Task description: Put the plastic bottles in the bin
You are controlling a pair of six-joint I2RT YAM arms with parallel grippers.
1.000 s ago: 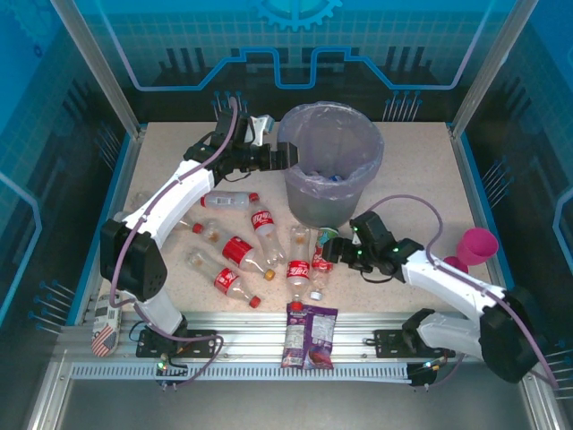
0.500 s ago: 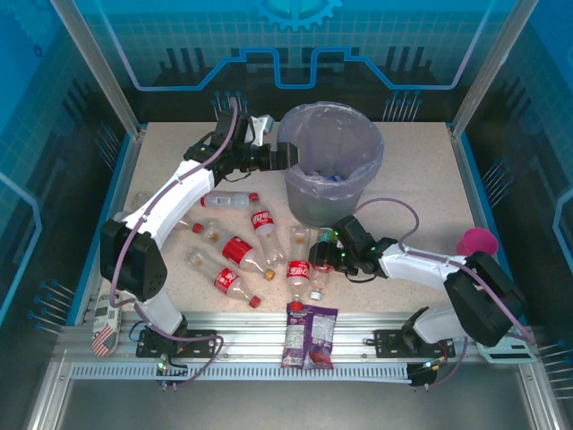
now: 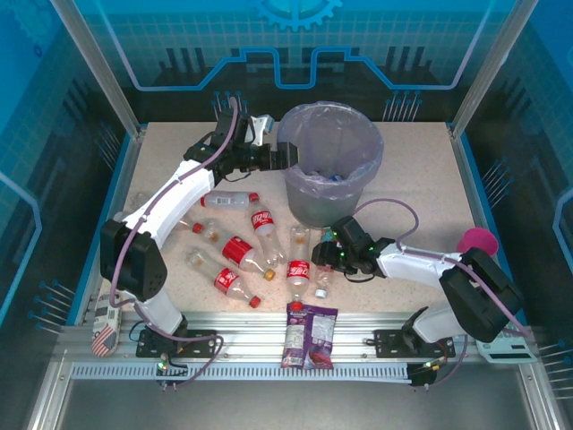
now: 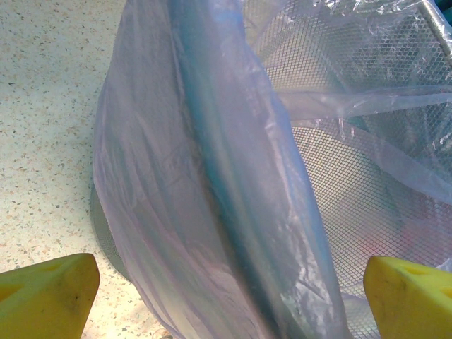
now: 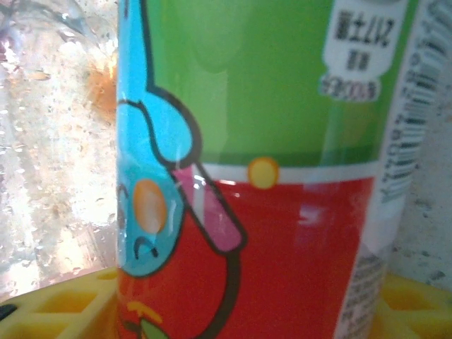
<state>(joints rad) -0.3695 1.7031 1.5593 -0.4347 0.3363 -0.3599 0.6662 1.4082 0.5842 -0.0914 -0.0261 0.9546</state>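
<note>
Several plastic bottles, mostly with red labels and caps, lie scattered on the table in front of the bin, a grey bucket lined with a lilac bag. My right gripper is low over the right end of that cluster. It is closing on a bottle with a green and red label, its yellow fingers on both sides. My left gripper hovers open at the bin's left rim. In the left wrist view the bag-covered rim runs between my left gripper's fingertips.
A flat purple snack packet lies at the near edge, just in front of the bottles. A pink cup stands at the right side. The bin's mesh wall shows through the bag. Blue enclosure walls ring the table.
My right arm has reached left toward the bottles and its jaws are closing in on the green-and-red bottle. The left arm has not moved.
</note>
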